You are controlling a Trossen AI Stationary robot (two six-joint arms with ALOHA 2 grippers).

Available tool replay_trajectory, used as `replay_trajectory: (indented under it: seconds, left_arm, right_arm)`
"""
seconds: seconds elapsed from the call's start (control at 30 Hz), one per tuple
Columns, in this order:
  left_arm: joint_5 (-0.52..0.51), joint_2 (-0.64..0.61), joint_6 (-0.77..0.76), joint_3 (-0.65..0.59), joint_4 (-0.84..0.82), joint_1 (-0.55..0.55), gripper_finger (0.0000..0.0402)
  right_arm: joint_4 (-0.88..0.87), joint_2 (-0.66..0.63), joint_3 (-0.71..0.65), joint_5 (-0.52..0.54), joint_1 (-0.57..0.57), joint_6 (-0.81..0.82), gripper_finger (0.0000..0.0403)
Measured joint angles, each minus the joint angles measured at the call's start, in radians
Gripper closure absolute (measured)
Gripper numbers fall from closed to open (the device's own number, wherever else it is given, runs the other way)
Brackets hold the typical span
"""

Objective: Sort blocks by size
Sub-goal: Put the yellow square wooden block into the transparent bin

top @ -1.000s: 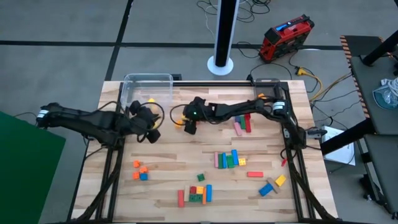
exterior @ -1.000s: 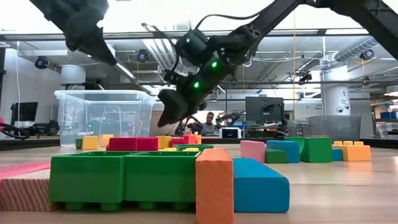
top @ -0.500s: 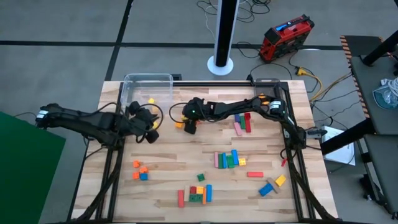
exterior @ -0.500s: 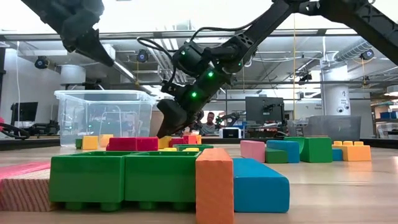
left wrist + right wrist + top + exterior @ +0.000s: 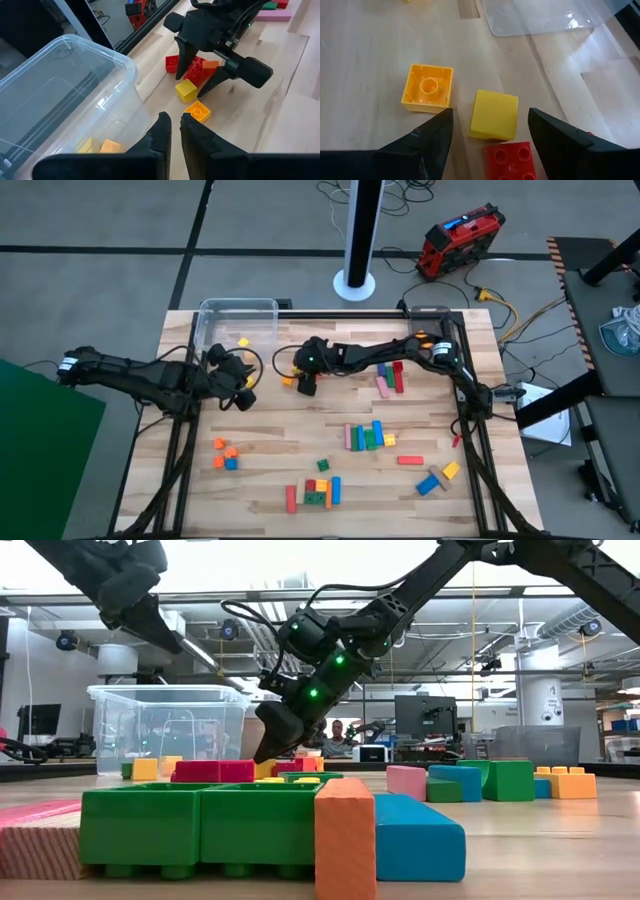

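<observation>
Right end effector [image 5: 304,383]: positioned low over the far centre of the wooden counter [image 5: 270,450], fingers spread wide, holding nothing. Between its fingertips lies a plain yellow cube block [image 5: 494,114]. Just beside that cube rest a yellow-orange studded square block [image 5: 426,87] and a red studded block [image 5: 513,159].

Left end effector [image 5: 243,389]: raised above the counter beside the clear plastic tub [image 5: 236,324], fingers nearly closed with a narrow gap, empty. The tub contains a yellow block [image 5: 86,145] and an orange block [image 5: 110,146].

Remaining blocks lie on the counter in separate groups: a pink and red bar pair [image 5: 390,379] far right, a row of upright coloured bars [image 5: 366,436] at centre, a small orange and blue cluster [image 5: 226,456] near left, and a red, green and blue group [image 5: 315,490] at the near edge.
</observation>
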Motion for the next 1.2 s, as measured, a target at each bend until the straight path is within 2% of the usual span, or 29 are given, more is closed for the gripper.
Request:
replay_trajectory:
  seconds: [0.2, 0.57, 0.7, 0.93, 1.1, 1.2]
  left_arm:
    - [0.0, 0.0, 0.0, 0.0, 0.006, 0.0, 0.0381]
    - [0.0, 0.0, 0.0, 0.0, 0.006, 0.0, 0.0381]
    - [0.0, 0.0, 0.0, 0.0, 0.006, 0.0, 0.0381]
    - [-0.001, 0.0, 0.006, 0.0, 0.006, -0.001, 0.0381]
    - [-0.006, -0.016, 0.022, 0.0, 0.008, -0.002, 0.0381]
    - [-0.009, -0.04, 0.029, 0.0, 0.01, -0.001, 0.0381]
  right_arm:
    - [0.007, 0.033, 0.003, 0.002, 0.0, -0.004, 0.0157]
    - [0.01, 0.069, 0.036, 0.001, 0.0, -0.001, 0.0195]
    - [-0.008, 0.068, 0.047, 0.0, 0.001, -0.011, 0.022]
    - [-0.037, 0.002, 0.047, -0.008, 0.003, -0.05, 0.0277]
    - [-0.039, -0.069, 0.047, -0.019, 0.0, -0.085, 0.0276]
    - [0.008, -0.106, 0.047, -0.02, -0.011, -0.096, 0.0261]
